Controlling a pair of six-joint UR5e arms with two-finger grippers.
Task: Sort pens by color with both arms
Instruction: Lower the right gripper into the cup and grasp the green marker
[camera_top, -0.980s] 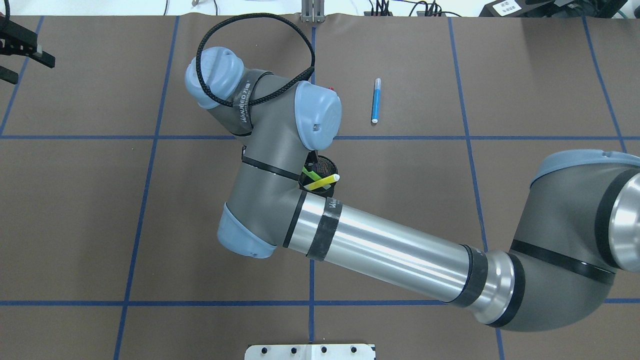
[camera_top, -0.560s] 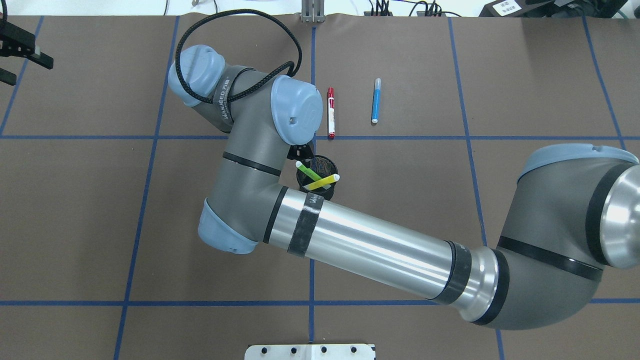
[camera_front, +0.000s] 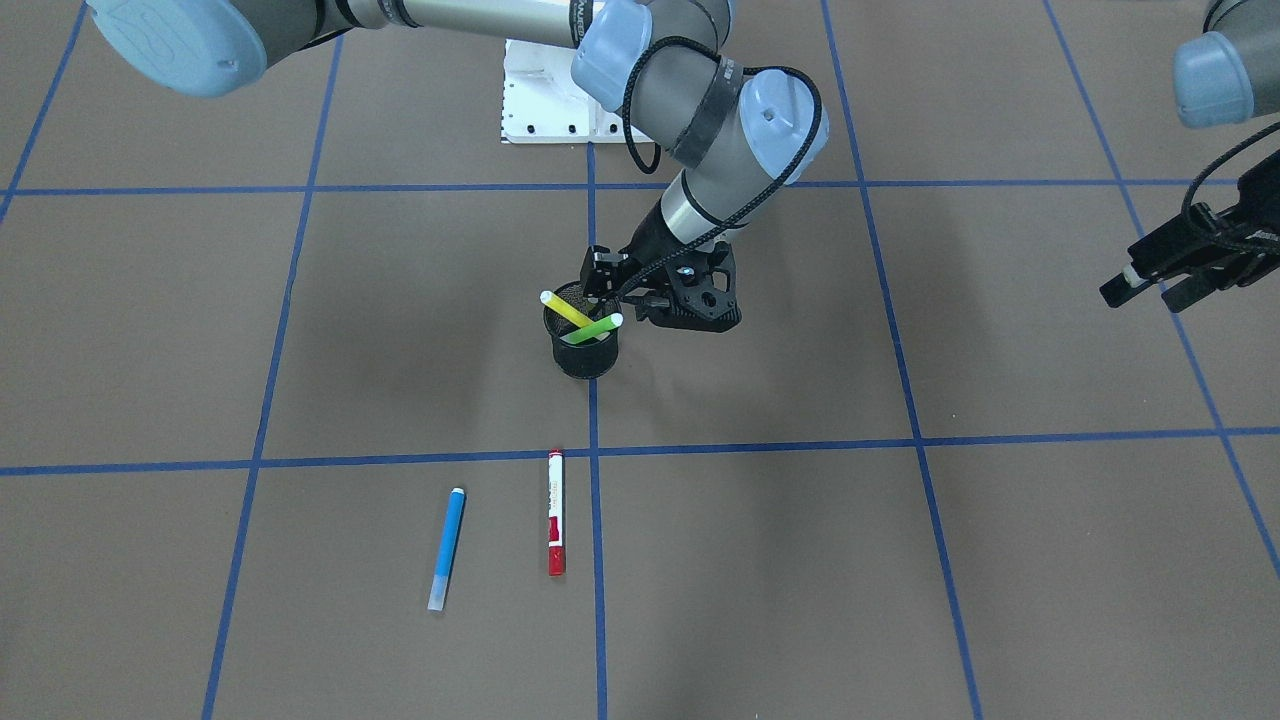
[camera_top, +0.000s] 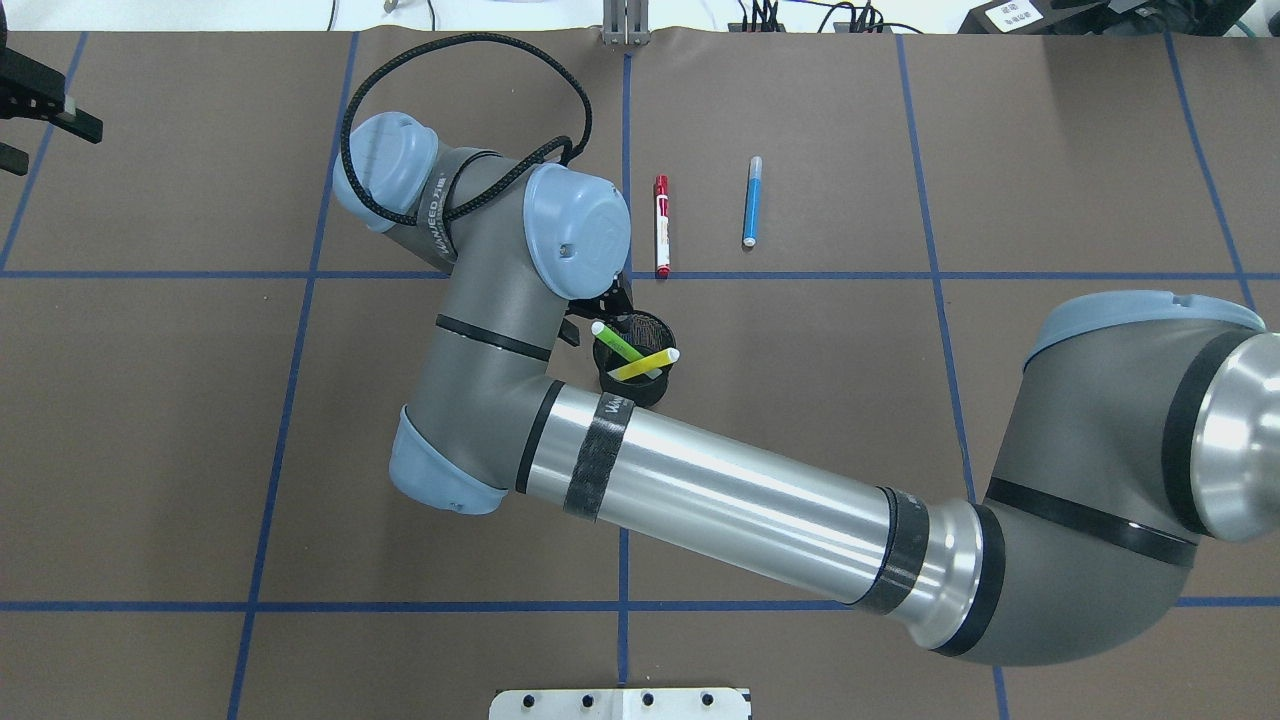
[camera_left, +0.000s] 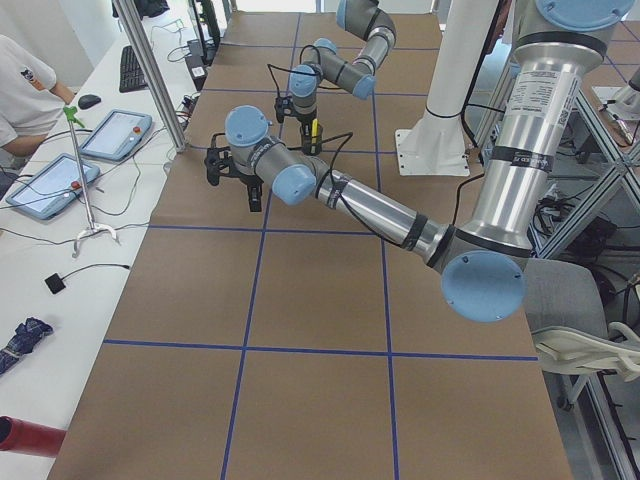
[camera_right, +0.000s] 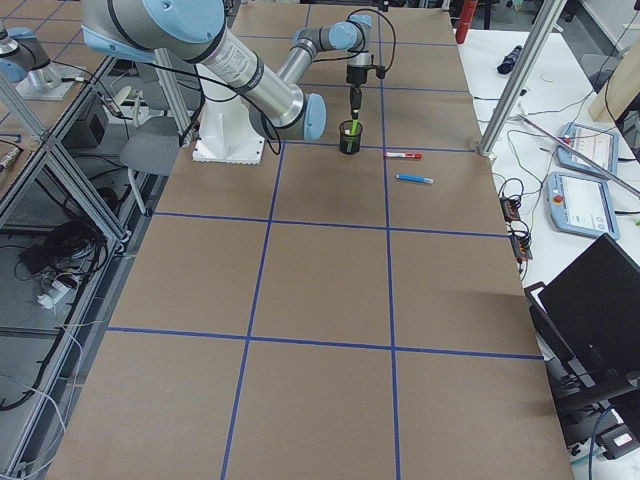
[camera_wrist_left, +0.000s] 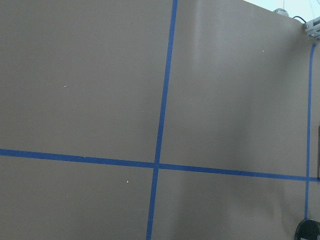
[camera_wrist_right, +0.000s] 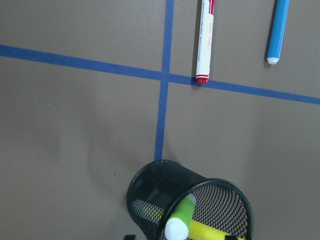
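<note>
A black mesh cup (camera_front: 585, 362) at the table's middle holds a green pen (camera_front: 598, 327) and a yellow pen (camera_front: 566, 309), leaning crossed with white ends up. On the table beyond it lie a red marker (camera_top: 661, 225) and a blue pen (camera_top: 751, 201), side by side and apart. My right gripper (camera_front: 615, 285) reaches across to the cup's rim and is open, its fingers on either side of the green pen's (camera_wrist_right: 180, 222) white end without closing on it. Far off at the table's edge, my left gripper (camera_front: 1150, 285) hangs open and holds nothing.
Blue tape lines divide the brown table into squares. The right arm's forearm (camera_top: 740, 500) stretches low across the near middle, just beside the cup. The white mounting base (camera_top: 620, 703) sits at the near edge. A person sits at a side desk (camera_left: 25, 90).
The right arm's wrist swung left, uncovering the red marker, and its gripper now sits at the cup's left rim by the green pen. The left gripper stayed still.
</note>
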